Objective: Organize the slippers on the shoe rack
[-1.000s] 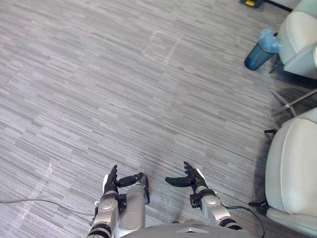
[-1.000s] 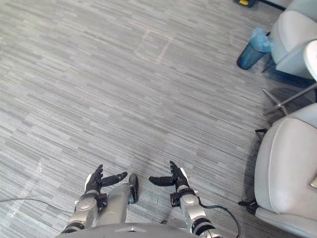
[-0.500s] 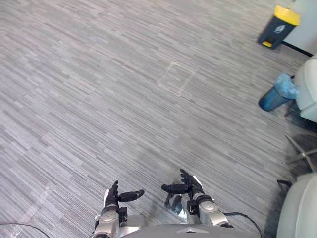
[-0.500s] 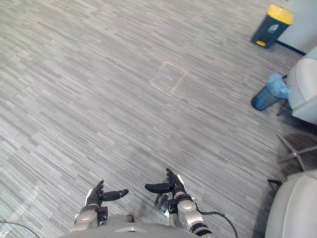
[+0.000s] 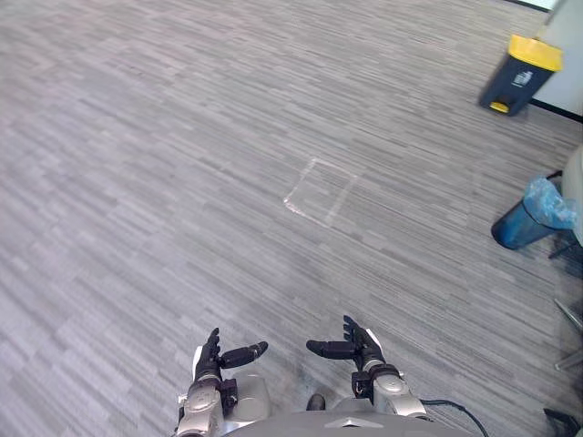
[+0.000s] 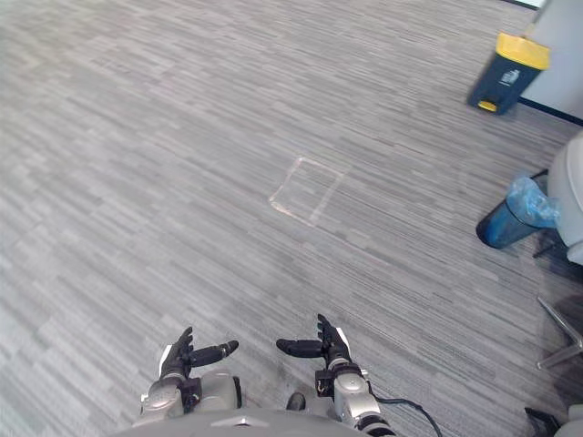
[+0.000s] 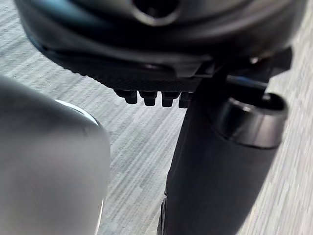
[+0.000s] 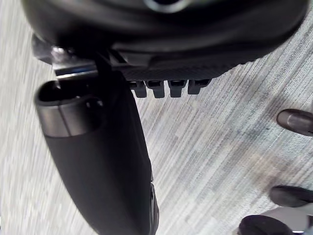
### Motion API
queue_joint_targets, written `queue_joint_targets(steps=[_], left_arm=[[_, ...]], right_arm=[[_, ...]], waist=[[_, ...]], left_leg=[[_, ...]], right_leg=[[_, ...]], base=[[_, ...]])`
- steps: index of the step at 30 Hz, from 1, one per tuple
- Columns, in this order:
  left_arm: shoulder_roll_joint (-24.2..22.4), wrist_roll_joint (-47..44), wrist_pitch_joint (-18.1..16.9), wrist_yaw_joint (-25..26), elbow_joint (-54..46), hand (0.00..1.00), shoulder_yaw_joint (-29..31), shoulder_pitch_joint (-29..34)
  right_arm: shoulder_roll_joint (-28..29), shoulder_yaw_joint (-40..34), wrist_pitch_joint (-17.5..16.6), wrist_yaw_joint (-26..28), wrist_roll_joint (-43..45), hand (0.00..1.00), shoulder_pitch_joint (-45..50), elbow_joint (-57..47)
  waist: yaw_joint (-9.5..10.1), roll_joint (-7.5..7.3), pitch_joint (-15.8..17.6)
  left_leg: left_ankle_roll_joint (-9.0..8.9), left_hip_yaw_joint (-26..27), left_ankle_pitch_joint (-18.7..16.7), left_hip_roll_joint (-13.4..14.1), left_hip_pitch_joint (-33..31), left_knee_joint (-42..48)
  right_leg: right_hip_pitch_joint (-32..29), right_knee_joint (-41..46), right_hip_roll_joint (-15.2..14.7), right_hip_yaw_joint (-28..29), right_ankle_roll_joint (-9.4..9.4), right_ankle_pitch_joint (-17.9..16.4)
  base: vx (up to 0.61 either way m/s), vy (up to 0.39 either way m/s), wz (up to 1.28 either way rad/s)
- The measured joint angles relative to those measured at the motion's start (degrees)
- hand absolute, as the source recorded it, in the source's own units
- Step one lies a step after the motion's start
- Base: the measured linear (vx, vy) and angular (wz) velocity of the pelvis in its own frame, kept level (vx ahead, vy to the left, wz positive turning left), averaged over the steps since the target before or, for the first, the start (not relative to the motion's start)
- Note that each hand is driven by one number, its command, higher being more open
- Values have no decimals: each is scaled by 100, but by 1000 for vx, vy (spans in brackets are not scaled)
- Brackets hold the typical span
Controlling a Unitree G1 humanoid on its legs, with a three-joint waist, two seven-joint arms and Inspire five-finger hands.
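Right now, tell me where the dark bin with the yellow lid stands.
The dark bin with the yellow lid stands on the grey carpet at the far right of the left eye view, beyond the blue bag-lined bin.

The floor is grey with thin stripes. Far past the black right hand, a dark bin has a yellow lid. The blue bin is nearer.

Grey striped carpet tiles cover the floor. A pale taped square outline lies near the middle. At the far right corner a dark pedal bin with a yellow lid stands by the wall. Nearer, a blue wastebasket with a plastic liner stands just beside a white chair.
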Motion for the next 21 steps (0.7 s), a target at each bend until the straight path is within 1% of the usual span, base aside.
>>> queue_joint_targets(steps=[1, 2, 3, 4, 5, 6, 7, 8, 9, 10, 11, 12, 13, 14, 15, 16, 17, 18, 19, 20, 21], left_arm=[[-2, -4, 1, 3, -4, 100, -5, -13], [-52, -2, 0, 27, 17, 100, -64, 4], [58, -23, 13, 37, 82, 100, -132, -88], [87, -20, 15, 56, 86, 100, -216, -139], [92, -18, 13, 41, 83, 100, -228, -138], [65, -7, 17, 25, 135, 100, -220, -87], [64, -24, 35, 28, 195, 100, -221, -82], [72, -31, 53, 29, 204, 100, -224, -80], [91, -40, 69, 49, 261, 100, -244, -46], [91, -43, 71, 67, 286, 100, -247, -35], [107, -40, 71, 88, 336, 100, -287, 11], [123, -41, 71, 90, 345, 100, -324, 25], [144, -40, 71, 93, 381, 100, -393, 41], [132, -42, 77, 90, 426, 100, -423, 37], [129, -42, 80, 88, 427, 100, -444, 17], [127, -37, 103, 79, 438, 100, -475, 19], [137, -25, 139, 74, 454, 100, -566, 37], [140, 32, 144, 49, 510, 100, -625, 61], [147, 81, 158, 11, 548, 100, -640, 33], [50, 96, 142, -10, 559, 100, -663, 19], [3, 128, 137, -19, 552, 100, -661, 17]], right_arm=[[-19, 3, -1, -2, -2, 100, 11, 0], [-84, 22, 14, -4, -5, 100, 44, 7], [-29, 7, 30, -25, -7, 100, 16, 59], [-14, 13, 23, -28, -10, 100, 15, 52], [-16, 13, 27, -27, -10, 100, 16, 57], [-17, 9, 35, -20, -13, 100, 31, 75], [-9, -11, 36, -14, -15, 100, 43, 103], [-8, -11, 37, -6, -20, 100, 43, 123], [-6, -3, 57, 25, -52, 100, 57, 178], [-7, 1, 65, 35, -68, 100, 63, 173], [-11, 33, 44, 55, -88, 100, 38, 171], [-11, 59, 30, 61, -97, 100, 16, 167], [-12, 111, 18, 75, -133, 100, -8, 167], [-12, 190, 17, 86, -135, 100, -63, 165], [-8, 200, 21, 112, -134, 100, -123, 154], [-6, 206, -11, 135, -130, 100, -151, 133], [-3, 206, -48, 141, -128, 100, -186, 105], [3, 192, -82, 156, -120, 100, -176, 100], [2, 165, -99, 158, -113, 100, -141, 111], [-43, 154, -36, 146, -118, 100, -207, 162], [-38, 128, -16, 137, -116, 100, -224, 171]], waist=[[3, 13, 4], [33, 87, -27], [-5, -57, -23], [-6, -154, -55], [8, -147, -58], [2, -67, -82], [-11, -79, -58], [-11, -93, -45], [-14, -51, 13], [-15, -30, 20], [-63, 42, 5], [-74, 57, 4], [-111, 98, 19], [-138, 148, 23], [-168, 164, 35], [-207, 166, 38], [-287, 128, 22], [-363, 65, 13], [-401, 53, -11], [-304, 197, -59], [-299, 219, -58]], left_leg=[[18, -49, 312, -14, -35, -225], [81, -106, 1381, -36, -7, -442], [223, -52, 1155, -184, -40, -213], [304, -36, 846, -296, -76, -39], [337, -22, 733, -323, -83, 61], [475, 19, 336, -387, 15, 308], [582, 91, 161, -478, 314, 242], [603, 136, 132, -522, 459, 198], [729, 244, -75, -657, 985, 94], [765, 274, -137, -675, 1162, 70], [836, 290, -252, -680, 1536, -62], [849, 289, -261, -679, 1672, -152], [855, 279, -264, -654, 1999, -445], [855, 257, -264, -570, 2317, -776], [855, 245, -264, -521, 2459, -953], [852, 209, -266, -487, 2580, -1120], [812, 121, -288, -504, 2689, -1280], [687, -5, -368, -569, 2822, -1402], [598, -166, -448, -561, 2932, -1434], [564, -246, -484, -420, 2976, -1315], [560, -314, -482, -403, 2921, -1095]], right_leg=[[84, -38, -27, 6, 77, -46], [292, -107, -31, 117, 350, -216], [369, -140, -259, 132, 441, -267], [371, -29, -400, 138, 505, -225], [353, 89, -445, 150, 515, -221], [80, 1032, -599, 221, 551, -243], [-274, 2166, -825, 275, 648, -186], [-435, 2675, -946, 297, 721, -108], [-911, 4231, -1309, 362, 707, 207], [-1043, 4627, -1387, 353, 644, 134], [-1354, 5177, -1435, 256, 526, -36], [-1458, 5225, -1413, 206, 494, -119], [-1696, 5076, -1290, 95, 381, -303], [-2105, 4391, -1007, -41, 339, -451], [-2322, 3752, -797, -34, 351, -442], [-2516, 2855, -571, 21, 442, -358], [-2579, 1759, -390, 168, 559, -34], [-2556, 1174, -296, 379, 533, 729], [-2485, 1178, -223, 533, 357, 1155], [-2529, 1533, -140, 532, 188, 809], [-2529, 1652, -147, 485, 158, 642]], base=[[472, 231, -44], [403, 202, -25], [704, 352, -15], [503, 255, 10], [580, 321, 4], [466, 289, -1], [460, 278, -2], [463, 252, -6], [362, 172, -10], [453, 198, -12], [353, 134, -5], [432, 135, 1], [498, 79, 10], [495, 47, 11], [499, -14, 15], [349, -50, 30], [455, -96, 55], [390, -108, 72], [618, -191, 54], [534, -175, 28], [634, -209, 22]])
